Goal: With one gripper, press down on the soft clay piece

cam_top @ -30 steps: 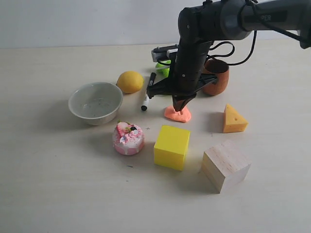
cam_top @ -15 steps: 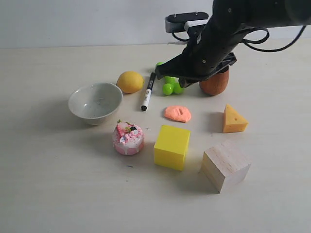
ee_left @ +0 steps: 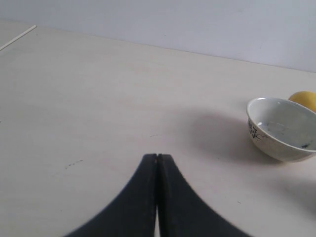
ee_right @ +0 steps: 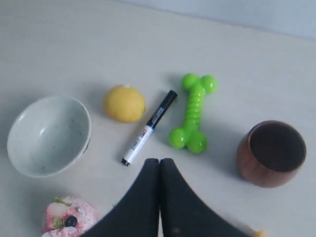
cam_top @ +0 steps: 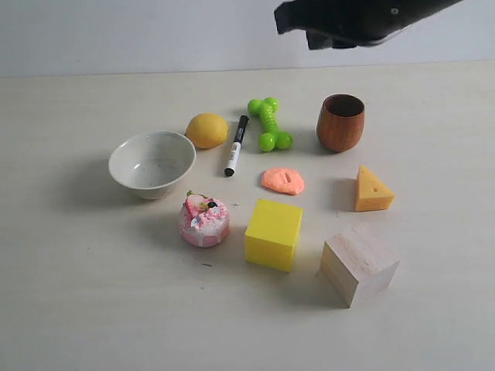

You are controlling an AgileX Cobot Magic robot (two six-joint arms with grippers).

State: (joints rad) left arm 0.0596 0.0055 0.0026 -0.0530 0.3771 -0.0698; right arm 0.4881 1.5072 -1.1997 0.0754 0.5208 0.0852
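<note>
Soft clay piece (cam_top: pixel 283 181): flat on table (cam_top: pixel 93 309), mid-scene, just behind yellow cube (cam_top: pixel 273 233), between marker (cam_top: pixel 236 145) and cheese wedge (cam_top: pixel 373 190); same spot as 1 s ago.
Change: 1 s ago R gripper tips down on the clay; 0.5 s ago lifted off; now R arm (cam_top: pixel 363 19) up at top edge of ext view, well apart from the clay.
Clay surface: salmon-orange, matte, low irregular oval; short dark crease near centre, reads as a tip imprint.
Task status: press prob done, arm in retract; no further contact needed, judging by dent + clearance.
R gripper (ee_right: pixel 159 163): fingers clenched tight, no gap, nothing held; clay not visible in R wrist view.
L gripper (ee_left: pixel 157 158): fingers pressed together too, empty, over bare table w/ bowl (ee_left: pixel 281 129) off to one side; not seen in ext view.
Soft vs hard: clay looks like the only plastically deformable item; holds the mark, no spring-back visible.
Cube: glossy, sharp-edged, rigid.
Wood block (cam_top: pixel 360 263): pale, visible grain, square edges.
Cup (cam_top: pixel 340 122): dark turned wood, rounded, upright, empty as far as visible.
Bone toy (cam_top: pixel 269 124): bright green, ribbed, rubbery look.
Bowl finish: glazed ceramic, speckled outside.
Lemon (cam_top: pixel 207 130): smooth yellow ovoid, beside marker.
Cake toy (cam_top: pixel 204 219): pink, squat, frilly top.
</note>
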